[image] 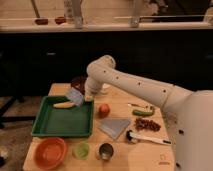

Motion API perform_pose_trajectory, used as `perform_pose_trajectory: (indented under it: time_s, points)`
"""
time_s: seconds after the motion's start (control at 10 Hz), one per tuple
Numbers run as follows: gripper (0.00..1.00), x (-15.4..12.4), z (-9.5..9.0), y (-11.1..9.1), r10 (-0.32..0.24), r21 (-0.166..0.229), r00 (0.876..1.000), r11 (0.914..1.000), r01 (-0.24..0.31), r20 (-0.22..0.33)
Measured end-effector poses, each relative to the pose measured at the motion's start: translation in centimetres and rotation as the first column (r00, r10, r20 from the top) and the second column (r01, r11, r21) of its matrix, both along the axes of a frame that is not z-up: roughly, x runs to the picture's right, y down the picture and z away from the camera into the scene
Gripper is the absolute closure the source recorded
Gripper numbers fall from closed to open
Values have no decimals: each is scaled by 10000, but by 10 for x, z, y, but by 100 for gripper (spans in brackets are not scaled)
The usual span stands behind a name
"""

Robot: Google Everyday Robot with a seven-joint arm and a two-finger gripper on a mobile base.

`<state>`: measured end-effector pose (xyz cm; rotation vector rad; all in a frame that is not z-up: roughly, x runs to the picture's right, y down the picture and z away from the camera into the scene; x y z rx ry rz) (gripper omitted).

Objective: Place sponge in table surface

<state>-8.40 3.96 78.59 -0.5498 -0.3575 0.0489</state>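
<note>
A light wooden rectangular table fills the lower part of the view. A white robot arm reaches in from the right side, bends above the far edge and turns downward. A green rectangular plastic tray lies along the table's left edge, with a pale yellow banana in its far part. A round orange bowl sits at the near left corner. A flat grey-blue square cloth lies near the table's middle. A dark round bowl stands at the far edge, behind the tray. A white utensil, a heap of red-brown pieces and a long green vegetable lie towards the right edge. A red-orange round fruit sits just beside the tray's right rim. A small green cup and a metal cup stand by the near edge. The small thick grey-blue sponge hangs tilted above the tray's far right corner. The gripper is there too, its fingers clamped tight on the sponge.
</note>
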Motion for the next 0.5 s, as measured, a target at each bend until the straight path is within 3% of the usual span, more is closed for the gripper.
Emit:
perform_pose_trajectory:
  time_s: [0.5]
  points:
    - [100,4,0,-2,11,14,10000,10000,-11,-39]
